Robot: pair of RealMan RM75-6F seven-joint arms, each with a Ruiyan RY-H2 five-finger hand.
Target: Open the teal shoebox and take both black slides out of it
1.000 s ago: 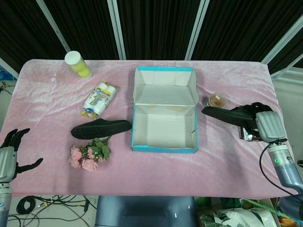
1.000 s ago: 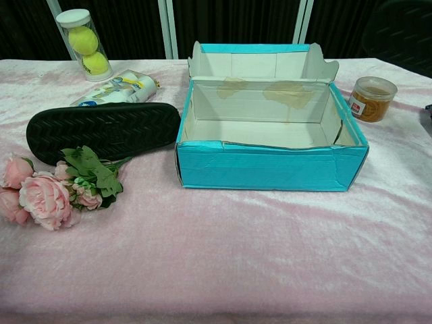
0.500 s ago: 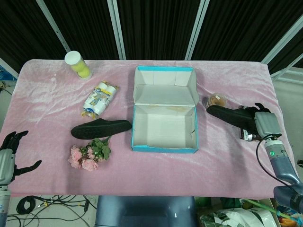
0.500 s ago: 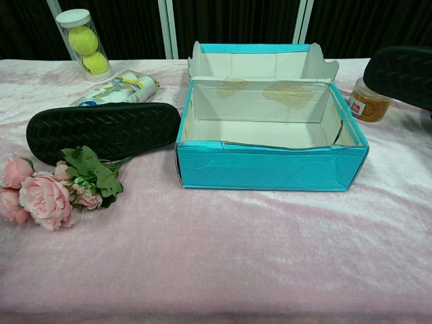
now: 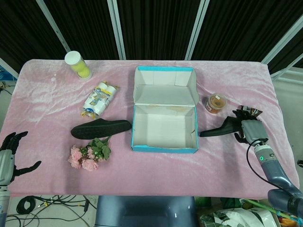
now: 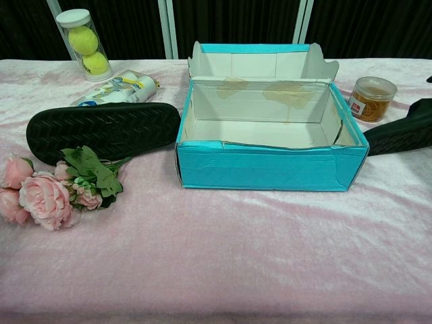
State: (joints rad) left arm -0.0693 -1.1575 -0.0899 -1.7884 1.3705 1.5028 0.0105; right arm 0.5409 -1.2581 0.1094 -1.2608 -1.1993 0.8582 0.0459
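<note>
Pink cloth [image 6: 270, 256] over table: velvety, crushed nap, faint sheen. Teal shoebox [image 6: 270, 165]: glossy outer skin, creased; matt white card inside, stained brown. Black slide [image 6: 101, 131]: matt rubber, ribbed herringbone sole. Tennis-ball tube [image 6: 82, 42]: clear glossy plastic. Jar [image 6: 372, 98]: clear plastic. Roses [image 6: 40, 196]: fabric-like petals, matt.

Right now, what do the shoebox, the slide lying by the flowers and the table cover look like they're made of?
Shoebox: cardboard, glossy teal outside, plain white inside with brownish stains; folded flaps show.
Slide: looks like matte black rubber or foam; moulded zigzag tread on the sole.
Table cover: probably pink velvet-like fabric; soft patchy sheen.
</note>
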